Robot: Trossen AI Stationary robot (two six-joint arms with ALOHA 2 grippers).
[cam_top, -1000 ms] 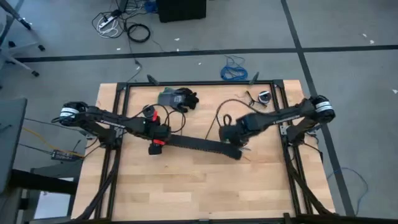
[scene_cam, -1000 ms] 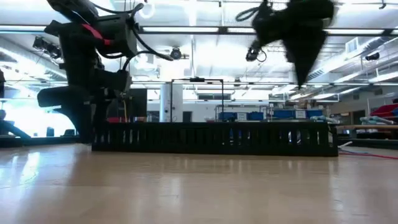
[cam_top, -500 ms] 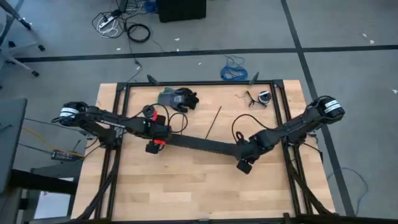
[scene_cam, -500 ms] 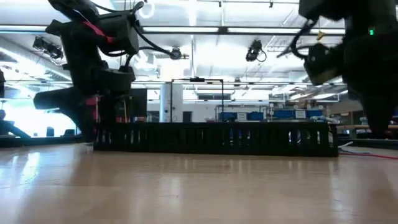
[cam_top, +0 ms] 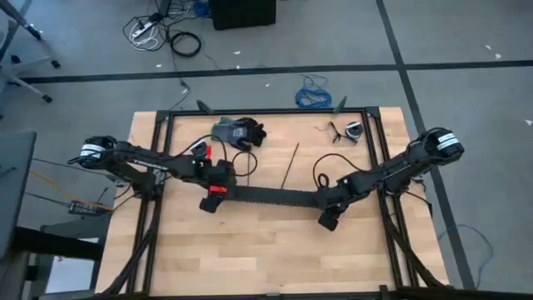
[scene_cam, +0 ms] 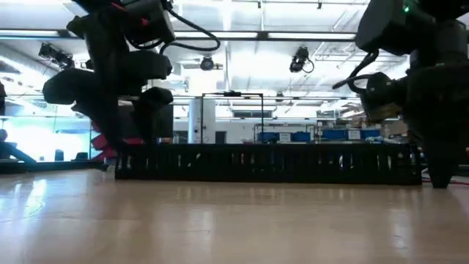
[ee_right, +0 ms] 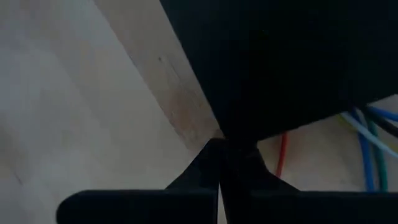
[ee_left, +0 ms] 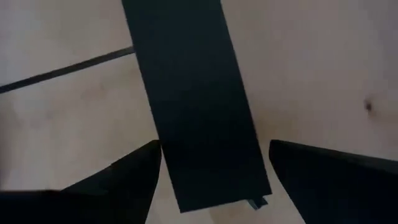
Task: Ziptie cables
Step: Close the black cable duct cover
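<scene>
where the long black strip (cam_top: pixel 271 197) lies across the middle of the wooden table (cam_top: pixel 250 250), both arms reach down to its ends. the left jaws (ee_left: pixel 214 180) stand spread wide, one dark finger (ee_left: pixel 118 180) on each side of the strip's end, with the left finger's tip meeting the strip's edge and a bare gap of wood only at the right finger's tip, so they straddle it. the strip looks flat, matte black and straight-edged in the left wrist view; in the low view it shows as a long low wall (scene_cam: pixel 264 163) with a row of narrow slots along its side.

the right jaws (ee_right: pixel 221 165) are pressed together to a point, their tips right at the edge of the strip's other end, which fills the space just ahead of them as a broad black mass (ee_right: pixel 280 62). i cannot tell whether they nip the strip's edge or only touch it.

just beside the right jaws, coming out from under that end of the strip, lie the cables (ee_right: pixel 367 140): very thin wires, one red, the others blue and greenish, resting loose on the wood and well apart from the left jaws. a thin dark rod (cam_top: pixel 290 164) lies on the table between the two jaws, beyond the strip, and a dark glove (cam_top: pixel 241 132) rests beyond the left jaws.
</scene>
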